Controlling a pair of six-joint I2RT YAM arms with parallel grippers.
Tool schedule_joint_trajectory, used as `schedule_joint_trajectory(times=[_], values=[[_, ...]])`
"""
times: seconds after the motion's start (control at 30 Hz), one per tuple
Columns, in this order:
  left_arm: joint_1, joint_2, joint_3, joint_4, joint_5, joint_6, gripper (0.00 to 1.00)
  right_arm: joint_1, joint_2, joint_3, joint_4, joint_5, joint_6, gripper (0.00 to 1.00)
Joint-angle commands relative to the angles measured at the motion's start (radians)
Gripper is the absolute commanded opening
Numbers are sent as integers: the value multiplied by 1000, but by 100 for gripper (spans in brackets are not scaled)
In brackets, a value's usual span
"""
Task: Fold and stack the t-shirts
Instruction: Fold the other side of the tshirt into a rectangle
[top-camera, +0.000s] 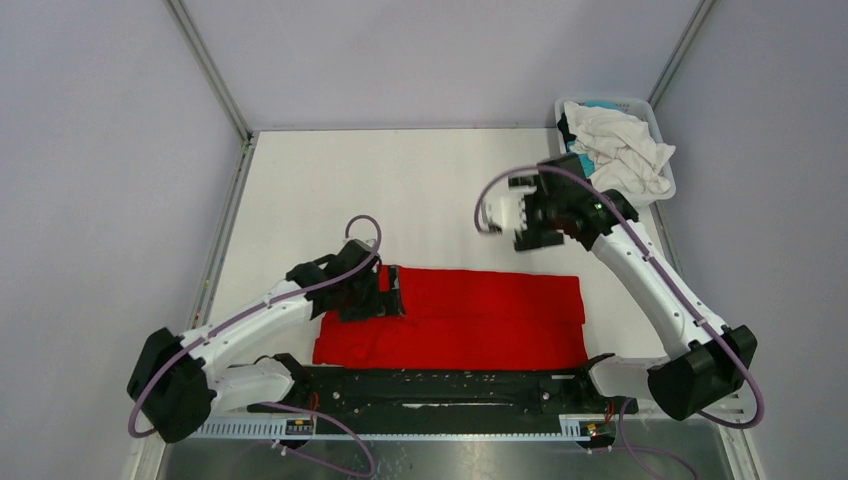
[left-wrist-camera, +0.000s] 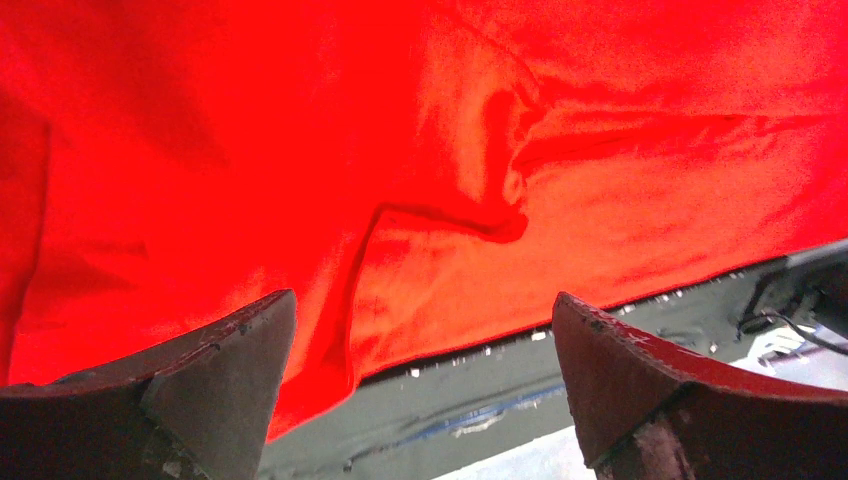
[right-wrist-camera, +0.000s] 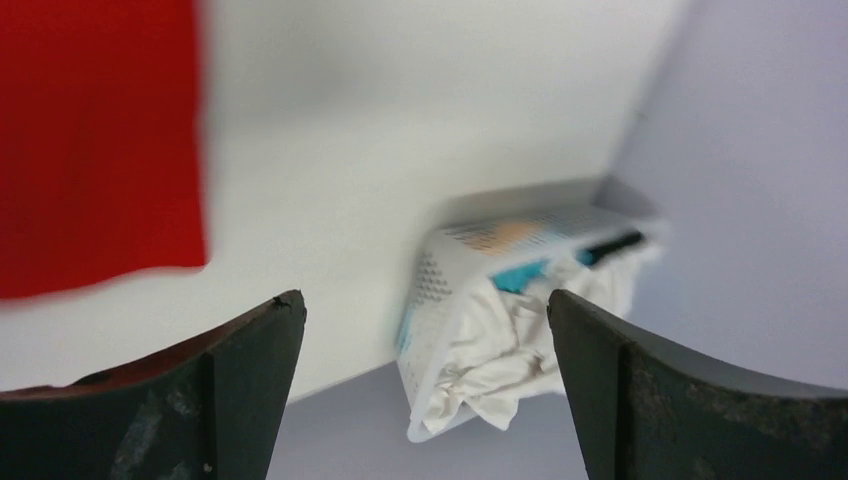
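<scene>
A bright red t-shirt (top-camera: 450, 318) lies flat on the white table as a long folded rectangle near the front edge. My left gripper (top-camera: 393, 292) is open and sits low over the shirt's left end. In the left wrist view the red cloth (left-wrist-camera: 420, 150) fills the frame behind the open left gripper (left-wrist-camera: 422, 297), and nothing is between the fingers. My right gripper (top-camera: 530, 225) is open and empty, raised above the table beyond the shirt's far edge. In the right wrist view the right gripper (right-wrist-camera: 425, 296) is open, with the red shirt (right-wrist-camera: 100, 140) blurred at upper left.
A white lattice-sided basket (top-camera: 660, 130) stands at the back right corner, holding a crumpled white shirt (top-camera: 625, 150), a turquoise one (top-camera: 603, 104) and a black one (top-camera: 566, 128). The basket (right-wrist-camera: 440, 280) and white shirt (right-wrist-camera: 510, 345) also show in the right wrist view. A black rail (top-camera: 440, 385) runs along the table's front edge.
</scene>
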Motion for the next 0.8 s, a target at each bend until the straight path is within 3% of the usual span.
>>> schedule_joint_trajectory(times=[0.0,0.13,0.2,0.27,0.43,0.63,0.77], values=[[-2,125,13,198,5,61,99,-23,23,144,466,109,707,99],[-5,161,-21,280,80,88,99,-40,-22,55,614,467,1331,99],[-9,171,-44,304,109,93,99,-58,-66,-41,601,516,1570,99],[-24,183,-63,315,126,97,99,-76,-112,-147,585,488,1687,100],[-87,196,-84,316,107,91,99,-99,-184,-335,571,463,1800,100],[-157,196,-70,313,118,82,99,-105,-185,-410,486,459,1818,100],[-261,189,-33,290,135,81,99,-106,-171,-444,473,420,1845,99]])
